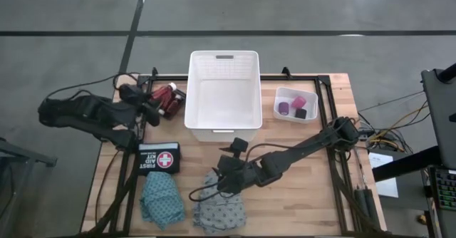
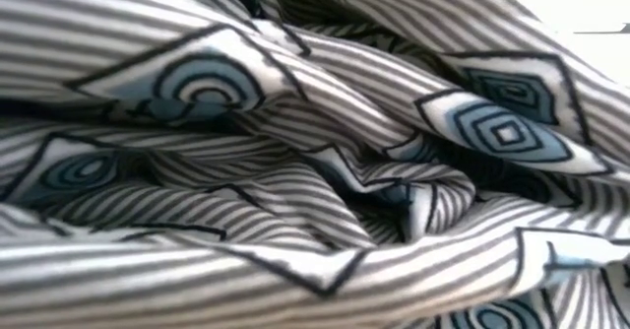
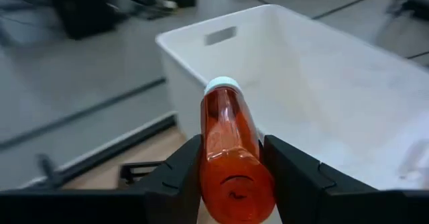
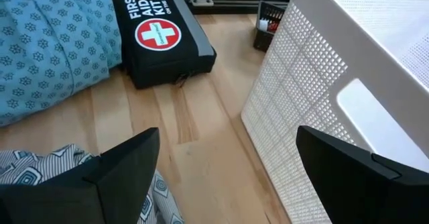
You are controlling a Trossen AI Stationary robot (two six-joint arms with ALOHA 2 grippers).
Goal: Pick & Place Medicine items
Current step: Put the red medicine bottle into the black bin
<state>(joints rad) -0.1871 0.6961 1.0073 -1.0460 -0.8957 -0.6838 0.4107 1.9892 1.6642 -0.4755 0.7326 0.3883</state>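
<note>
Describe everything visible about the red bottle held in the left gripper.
The red bottle is a small translucent orange-red cylinder, plastic by the look, with a white cap on its far end. It lies level between the fingers of the left gripper, which is shut on its body, base toward the wrist camera and cap pointing at the white bin. Only the fingers touch it; it hangs beside the bin's left wall.

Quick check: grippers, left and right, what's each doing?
Left gripper: shut on a red bottle, beside the white bin.
Right gripper: open, empty, above the grey cloth.

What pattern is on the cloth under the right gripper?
Grey and white stripes with blue concentric diamonds on the grey cloth; the low view shows it best.
</note>
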